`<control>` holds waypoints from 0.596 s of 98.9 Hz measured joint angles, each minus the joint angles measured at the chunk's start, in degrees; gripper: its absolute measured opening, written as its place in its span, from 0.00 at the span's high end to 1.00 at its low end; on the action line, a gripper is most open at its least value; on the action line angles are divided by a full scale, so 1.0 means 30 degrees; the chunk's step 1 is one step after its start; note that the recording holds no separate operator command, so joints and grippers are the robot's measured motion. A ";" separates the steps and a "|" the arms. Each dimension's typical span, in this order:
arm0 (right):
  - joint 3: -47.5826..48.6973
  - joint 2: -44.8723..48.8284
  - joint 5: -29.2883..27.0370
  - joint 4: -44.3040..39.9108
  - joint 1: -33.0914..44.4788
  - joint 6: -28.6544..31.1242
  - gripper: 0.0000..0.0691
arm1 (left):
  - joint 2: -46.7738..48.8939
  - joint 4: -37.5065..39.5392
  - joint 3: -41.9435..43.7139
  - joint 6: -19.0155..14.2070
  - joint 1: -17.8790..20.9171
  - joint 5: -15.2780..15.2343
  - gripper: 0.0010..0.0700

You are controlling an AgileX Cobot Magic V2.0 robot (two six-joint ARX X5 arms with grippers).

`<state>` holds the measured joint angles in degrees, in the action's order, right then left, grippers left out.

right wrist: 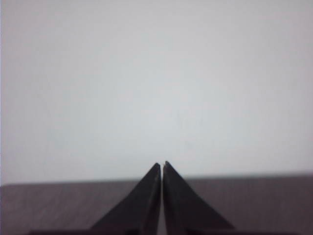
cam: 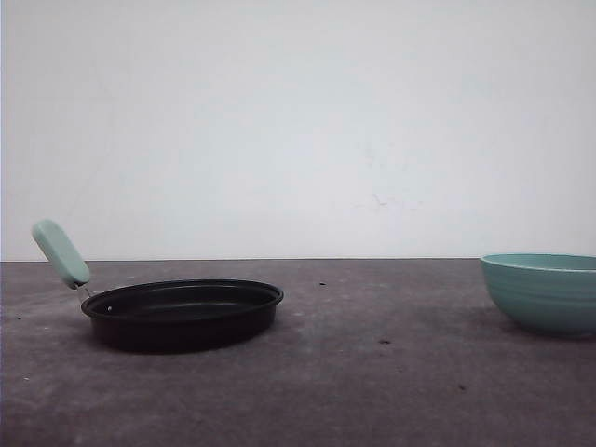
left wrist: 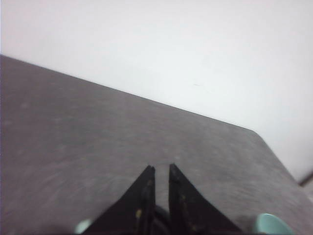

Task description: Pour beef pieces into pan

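The black pan (cam: 182, 312) sits on the dark table at the left in the front view, and its mint-green handle (cam: 60, 253) points up and to the left. The beef pieces are hidden from me. In the left wrist view my left gripper (left wrist: 161, 167) hangs over bare table, its fingers a narrow gap apart with nothing between them. A mint-green rounded bit (left wrist: 271, 224) shows at the frame's edge; I cannot tell what it is. My right gripper (right wrist: 162, 164) is shut, tips touching, and faces the white wall.
A teal ribbed bowl (cam: 545, 291) stands at the right edge of the table (cam: 372, 372); its inside is hidden. Bare tabletop lies between pan and bowl. A white wall (cam: 298, 121) rises behind the table's far edge.
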<state>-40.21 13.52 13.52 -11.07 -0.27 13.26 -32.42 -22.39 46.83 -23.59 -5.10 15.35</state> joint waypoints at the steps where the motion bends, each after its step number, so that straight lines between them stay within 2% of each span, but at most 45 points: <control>1: -0.0204 0.0109 0.0000 0.0007 0.0000 -0.0022 0.99 | -0.0277 -0.0015 0.0270 0.0000 0.0000 0.0131 0.98; 15: -0.1909 0.1122 0.0015 0.0175 0.0000 -0.0328 0.99 | -0.3519 -0.0022 0.3366 0.0007 0.0000 0.1778 0.98; 30: -0.1938 0.1311 0.0663 -0.1712 0.0000 -0.0342 0.99 | -0.4320 -0.0240 0.4051 0.0007 -0.0007 0.3351 0.98; 44: -0.1938 0.1923 0.0641 -0.3483 0.0000 -0.0124 0.99 | -0.4284 -0.1224 0.4051 0.0117 -0.0015 0.3439 0.98; 59: -0.2994 0.4051 0.0481 -0.5282 0.0000 0.0197 0.99 | -0.4284 -0.1486 0.4051 0.0656 -0.0189 0.3446 0.98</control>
<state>-49.19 25.67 14.96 -26.92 -0.27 13.85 -45.28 -26.85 58.98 -21.63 -5.67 25.69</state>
